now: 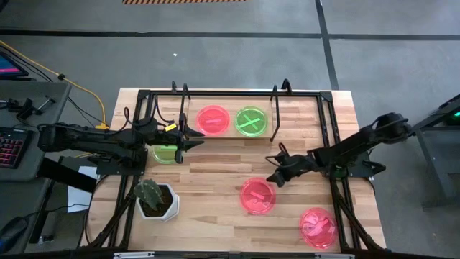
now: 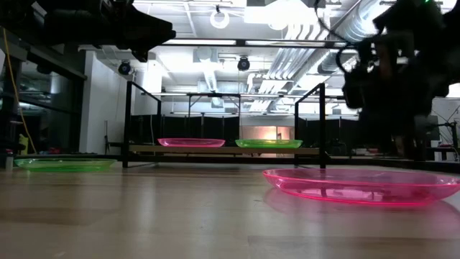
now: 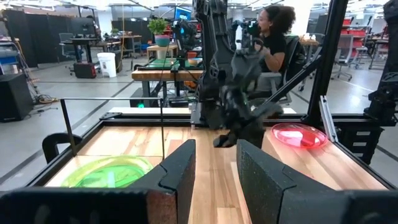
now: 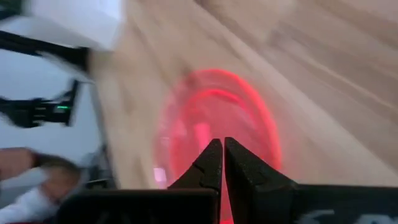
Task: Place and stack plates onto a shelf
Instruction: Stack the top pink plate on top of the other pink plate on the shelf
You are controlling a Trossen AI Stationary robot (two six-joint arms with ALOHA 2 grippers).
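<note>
While a person [image 3: 273, 37] sits in the room beyond, the released left gripper [image 3: 214, 171] hovers over the wooden table [image 1: 215, 169].

Left arm [image 1: 86, 139]: enters from 9 o'clock, stretched nearly level toward 3 o'clock. Left gripper [image 1: 192, 139] at table's left-centre, fingers [image 3: 180, 171] parted with clear gap between.

Right arm [image 1: 359, 144]: enters from 3 o'clock, angled toward 8 o'clock, elbow raised near table's right edge. Right gripper [image 1: 273, 178] at table's centre-right, tips pointing down toward 8 o'clock, fingers [image 4: 214, 163] pressed together, nothing between them.
</note>
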